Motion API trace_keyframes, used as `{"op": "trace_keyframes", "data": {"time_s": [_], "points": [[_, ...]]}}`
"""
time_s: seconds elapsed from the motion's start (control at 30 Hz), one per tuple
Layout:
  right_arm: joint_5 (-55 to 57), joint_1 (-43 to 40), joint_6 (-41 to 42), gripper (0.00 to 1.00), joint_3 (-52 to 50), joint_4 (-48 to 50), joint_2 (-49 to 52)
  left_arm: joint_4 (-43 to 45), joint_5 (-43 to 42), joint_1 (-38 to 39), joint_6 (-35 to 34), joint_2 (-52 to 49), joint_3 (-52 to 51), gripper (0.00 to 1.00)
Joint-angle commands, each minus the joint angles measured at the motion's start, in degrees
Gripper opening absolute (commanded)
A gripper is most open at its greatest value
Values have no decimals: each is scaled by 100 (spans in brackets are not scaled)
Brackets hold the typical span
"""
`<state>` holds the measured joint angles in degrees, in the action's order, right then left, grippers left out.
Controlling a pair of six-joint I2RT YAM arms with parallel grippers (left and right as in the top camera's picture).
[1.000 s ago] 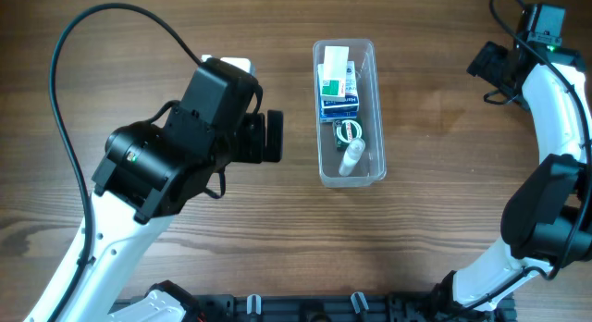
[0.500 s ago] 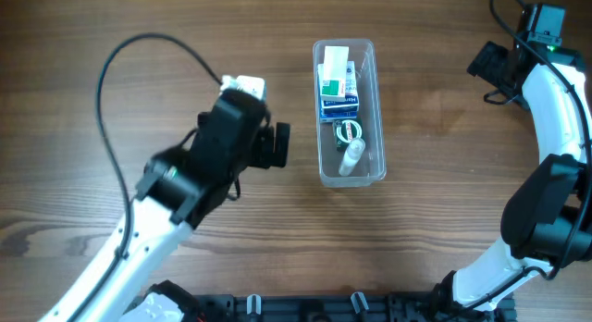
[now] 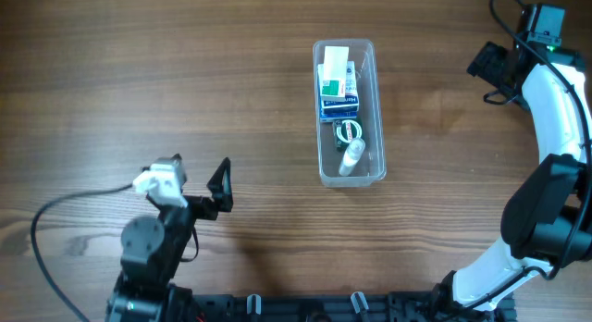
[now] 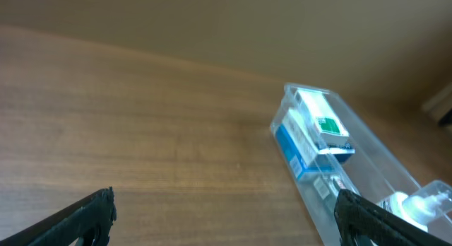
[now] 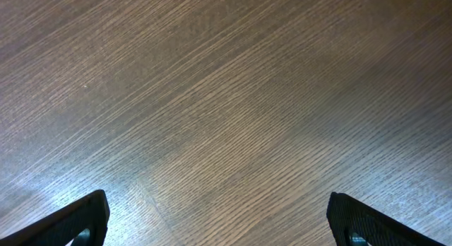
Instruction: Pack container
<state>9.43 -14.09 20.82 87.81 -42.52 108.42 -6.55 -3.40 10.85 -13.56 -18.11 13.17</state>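
Overhead: my left tool [image 3: 197, 172] has drawn back from beside the container [image 3: 349, 114] to the near edge of the desk [image 3: 111, 72]; the container stays mid-desk.

Left wrist: jaws spread wide, holding nothing. Labels on the boxes [image 4: 314, 133] are too blurred to read.

Right wrist: my right tool [image 5: 215, 207] gapes wide above wood grain.

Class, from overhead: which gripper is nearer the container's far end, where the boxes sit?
Right. The right gripper sits to that end's right, roughly level with it; the left gripper lies leftward, back beyond the near end of the container.
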Motion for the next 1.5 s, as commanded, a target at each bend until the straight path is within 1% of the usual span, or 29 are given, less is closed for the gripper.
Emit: {"op": "trace_keyframes", "data": {"time_s": [0.0, 0.1, 0.2, 0.3, 0.5, 1.47], "points": [[-4, -24, 74, 100, -15, 9, 13, 105, -109, -245, 118, 1071, -616, 100], [-7, -24, 74, 100, -13, 9, 13, 105, -109, -358, 120, 1558, -876, 100], [-4, -24, 74, 100, -15, 11, 13, 197, -109, -498, 120, 1799, -1075, 100], [-7, -24, 74, 100, -15, 9, 13, 444, -109, -675, 118, 1799, -1274, 100], [-4, -24, 74, 100, -15, 9, 13, 251, -114, -933, 114, 1799, -1285, 100], [-4, -17, 76, 100, -15, 9, -42, 251, -109, -933, 116, 1773, -1285, 100]]}}
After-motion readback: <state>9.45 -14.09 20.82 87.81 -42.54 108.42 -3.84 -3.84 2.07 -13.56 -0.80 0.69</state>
